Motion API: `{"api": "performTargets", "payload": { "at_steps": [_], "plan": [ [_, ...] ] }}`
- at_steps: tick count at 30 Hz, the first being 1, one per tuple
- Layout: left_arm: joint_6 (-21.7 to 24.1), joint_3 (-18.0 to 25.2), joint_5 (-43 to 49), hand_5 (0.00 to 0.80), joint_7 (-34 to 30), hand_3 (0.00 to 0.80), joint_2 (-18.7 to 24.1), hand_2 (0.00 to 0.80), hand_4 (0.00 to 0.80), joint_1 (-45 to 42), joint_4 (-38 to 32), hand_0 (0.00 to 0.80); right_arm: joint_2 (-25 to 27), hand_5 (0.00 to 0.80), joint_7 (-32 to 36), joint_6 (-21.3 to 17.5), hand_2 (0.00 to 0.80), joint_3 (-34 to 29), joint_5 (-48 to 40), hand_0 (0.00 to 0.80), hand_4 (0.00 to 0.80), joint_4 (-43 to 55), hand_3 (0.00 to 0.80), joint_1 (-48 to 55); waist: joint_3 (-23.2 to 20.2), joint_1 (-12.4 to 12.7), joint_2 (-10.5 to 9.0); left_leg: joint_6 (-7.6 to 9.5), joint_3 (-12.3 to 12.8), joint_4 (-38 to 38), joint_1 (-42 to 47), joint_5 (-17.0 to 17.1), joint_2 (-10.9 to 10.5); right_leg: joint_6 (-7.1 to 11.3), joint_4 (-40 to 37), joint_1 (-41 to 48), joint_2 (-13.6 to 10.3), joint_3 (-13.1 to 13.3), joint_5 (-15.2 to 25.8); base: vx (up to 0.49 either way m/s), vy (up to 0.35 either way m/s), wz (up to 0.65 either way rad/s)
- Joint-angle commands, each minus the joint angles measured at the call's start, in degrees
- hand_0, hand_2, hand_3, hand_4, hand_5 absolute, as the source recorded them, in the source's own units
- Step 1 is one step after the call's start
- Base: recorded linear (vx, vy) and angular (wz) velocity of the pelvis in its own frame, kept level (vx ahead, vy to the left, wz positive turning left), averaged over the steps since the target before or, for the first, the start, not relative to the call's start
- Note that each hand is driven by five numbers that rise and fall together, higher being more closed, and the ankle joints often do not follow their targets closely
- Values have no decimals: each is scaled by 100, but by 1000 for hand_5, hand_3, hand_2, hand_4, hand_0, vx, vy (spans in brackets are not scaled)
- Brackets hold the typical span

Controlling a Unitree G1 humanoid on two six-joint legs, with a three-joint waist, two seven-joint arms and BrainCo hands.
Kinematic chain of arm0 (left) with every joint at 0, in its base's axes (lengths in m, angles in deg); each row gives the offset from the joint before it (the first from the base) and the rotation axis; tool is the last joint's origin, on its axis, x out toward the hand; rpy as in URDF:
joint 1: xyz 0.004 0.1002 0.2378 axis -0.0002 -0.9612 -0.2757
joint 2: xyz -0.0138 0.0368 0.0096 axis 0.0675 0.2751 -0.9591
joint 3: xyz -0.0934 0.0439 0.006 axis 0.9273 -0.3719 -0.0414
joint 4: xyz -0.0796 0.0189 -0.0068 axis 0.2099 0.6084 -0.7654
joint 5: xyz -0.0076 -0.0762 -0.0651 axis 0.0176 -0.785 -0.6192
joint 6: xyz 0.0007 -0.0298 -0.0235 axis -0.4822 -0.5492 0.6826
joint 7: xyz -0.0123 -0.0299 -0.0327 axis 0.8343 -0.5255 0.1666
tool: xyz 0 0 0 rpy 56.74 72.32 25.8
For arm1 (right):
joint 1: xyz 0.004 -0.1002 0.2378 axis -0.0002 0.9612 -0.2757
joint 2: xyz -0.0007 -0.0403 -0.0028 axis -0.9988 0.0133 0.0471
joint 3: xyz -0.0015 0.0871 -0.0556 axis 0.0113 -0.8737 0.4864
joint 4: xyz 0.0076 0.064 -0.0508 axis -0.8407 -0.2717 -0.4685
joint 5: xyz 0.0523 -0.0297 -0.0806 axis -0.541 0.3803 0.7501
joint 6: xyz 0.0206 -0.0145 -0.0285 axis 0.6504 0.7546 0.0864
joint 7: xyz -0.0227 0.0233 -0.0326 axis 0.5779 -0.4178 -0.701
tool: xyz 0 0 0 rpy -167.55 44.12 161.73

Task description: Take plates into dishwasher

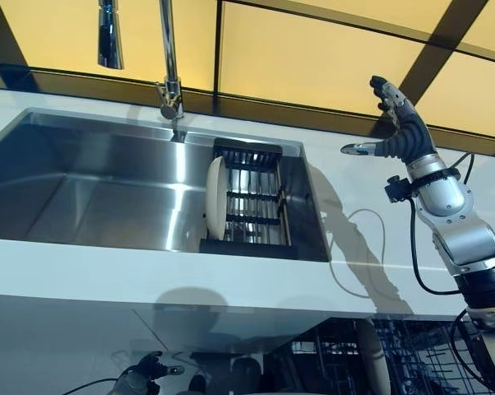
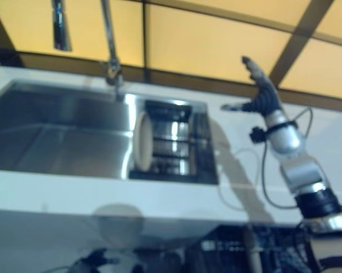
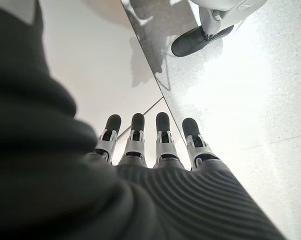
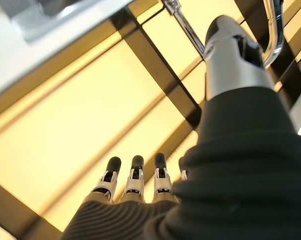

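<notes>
Inside the sink (image 1: 83, 206), a plate (image 1: 216, 209) stands in the rack (image 1: 256, 206). Right robot hand (image 1: 393, 132) hovers spread over the desk (image 1: 354, 239); left robot hand (image 3: 155, 145) hangs relaxed. Reaching carelessly might topple the plate.

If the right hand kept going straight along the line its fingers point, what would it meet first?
Probably the yellow backsplash panel. The right hand is raised above the countertop, open, and its wrist view shows only the panel beyond its fingers. The distance is unclear.

Plate (image 2: 141, 149) upright in sink rack (image 2: 174, 149)
</notes>
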Motion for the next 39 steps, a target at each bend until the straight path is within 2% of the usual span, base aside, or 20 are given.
{"api": "performTargets", "payload": {
  "at_steps": [1,4,8,10,14,15,16,17,23,27,31,35,39],
  "plan": [
    [4,-103,44,0,60,0,-103,0,0,168,51,0,-313,0,-156,-131,0,-5,-354,0,0,133,0,-228,-150,252,404,-91,592,-16,208,-521,144,49,94,86,277,-151,-343,5,-52,-1],
    [31,-87,-95,0,80,0,-144,0,0,163,56,0,-461,0,-156,-394,0,62,502,0,0,387,0,-93,-156,208,465,-116,650,-16,210,-515,178,21,37,123,310,-120,-355,2,-13,0],
    [17,-41,-116,0,72,0,-199,0,0,165,0,0,-207,0,20,-593,0,85,1510,0,0,588,0,-128,-199,197,490,-146,679,-16,195,-501,190,8,2,144,338,-111,-382,0,0,0],
    [30,-13,-88,0,48,0,-206,0,0,152,-13,0,163,0,199,-719,0,90,1781,0,0,609,0,-246,-226,207,471,-168,684,-16,188,-481,189,6,2,156,353,-122,-399,0,0,0],
    [46,-16,-55,0,45,0,-183,0,0,110,-70,0,1099,0,349,-1353,0,333,3333,0,0,571,0,-674,-275,251,415,-190,667,-16,170,-453,185,5,2,177,383,-138,-427,25,-5,3],
    [50,-13,-43,0,44,0,-145,0,0,84,-97,0,1525,0,391,-1534,0,520,3605,0,0,593,0,-923,-295,286,370,-199,663,-16,157,-443,184,4,2,179,395,-158,-440,22,-12,4],
    [40,-10,-52,0,47,0,-134,0,0,82,-112,0,1679,0,443,-1646,0,634,3789,0,0,595,0,-1052,-302,297,357,-201,656,-16,149,-439,181,5,2,176,402,-166,-442,23,-20,3],
    [51,-33,-55,0,53,0,-85,0,0,53,-133,0,2050,0,550,-1783,0,891,4066,0,0,684,0,-1326,-314,342,309,-203,639,-16,131,-425,175,5,2,179,417,-198,-448,0,0,0],
    [19,-64,58,0,13,0,103,0,0,-84,-151,0,2824,0,1102,-2801,0,1963,4985,0,0,1173,0,-2382,-354,451,129,-205,583,-16,110,-409,182,7,2,217,458,-286,-472,24,-35,2],
    [-32,-109,92,0,-24,0,211,0,0,-127,-163,0,2839,0,1650,-3216,0,2699,4742,0,0,1154,0,-3071,-358,503,57,-214,575,-16,136,-406,196,-6,2,255,485,-297,-483,18,-43,1],
    [-96,-202,215,0,-80,0,248,0,0,-134,-184,0,2493,0,1964,-3339,0,3293,4578,0,0,790,0,-3485,-364,542,27,-232,598,-16,159,-403,226,-12,2,280,508,-293,-491,5,-56,1],
    [-103,-325,273,0,-165,0,255,0,0,-134,-209,0,2115,0,2029,-3576,0,3676,4717,0,0,309,0,-3639,-386,531,80,-239,685,-16,218,-416,255,-21,2,308,530,-244,-503,12,-40,-1],
    [-55,-467,190,0,-235,0,219,0,0,-104,-283,0,1912,0,1779,-3747,0,3831,5030,0,0,-122,0,-3652,-395,488,150,-240,812,-16,281,-402,301,-35,2,334,547,-176,-511,28,-31,-11]
  ]
}}
